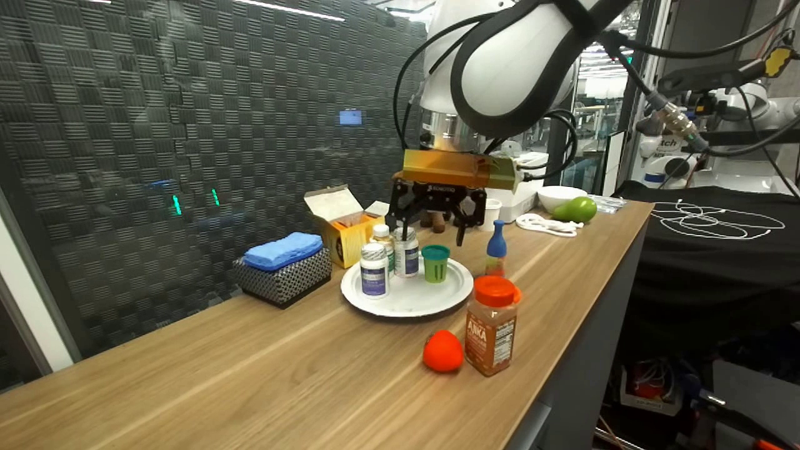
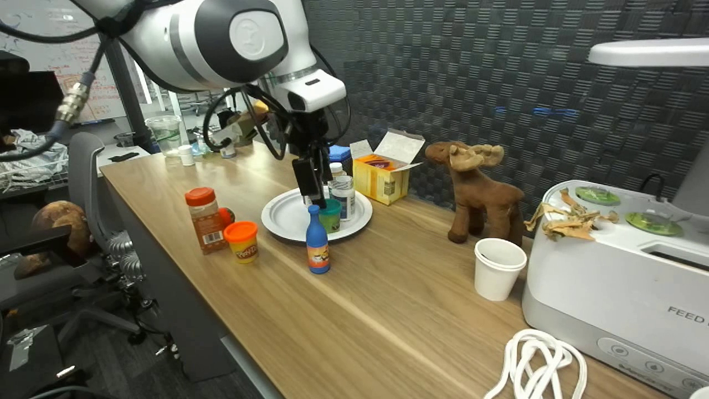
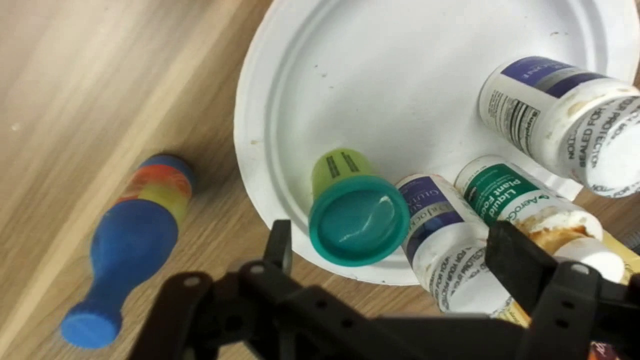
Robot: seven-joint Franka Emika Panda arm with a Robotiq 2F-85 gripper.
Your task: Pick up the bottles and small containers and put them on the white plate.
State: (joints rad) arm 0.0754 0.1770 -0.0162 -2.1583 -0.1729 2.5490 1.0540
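spice jar (image 1: 492,331), lower right, blue bottle (image 1: 497,245) and orange tub (image 2: 242,242) seem left to do, off the mid-frame plate (image 1: 415,304), where three white bottles (image 1: 375,275) and green tub (image 1: 435,265) sit; tool (image 1: 432,240) above, empty, jaws apart.

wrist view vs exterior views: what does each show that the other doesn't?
Only the wrist view: readable "Plant Food" lettering on the green-labelled bottle and "SEALED FOR" print on the cap of a purple-labelled bottle.

Only the exterior views: the spice jar, orange-lidded tub, moose, paper cup, cord and arm.

Both: the plate, green tub, blue bottle, white bottles and gripper, its jaws apart.
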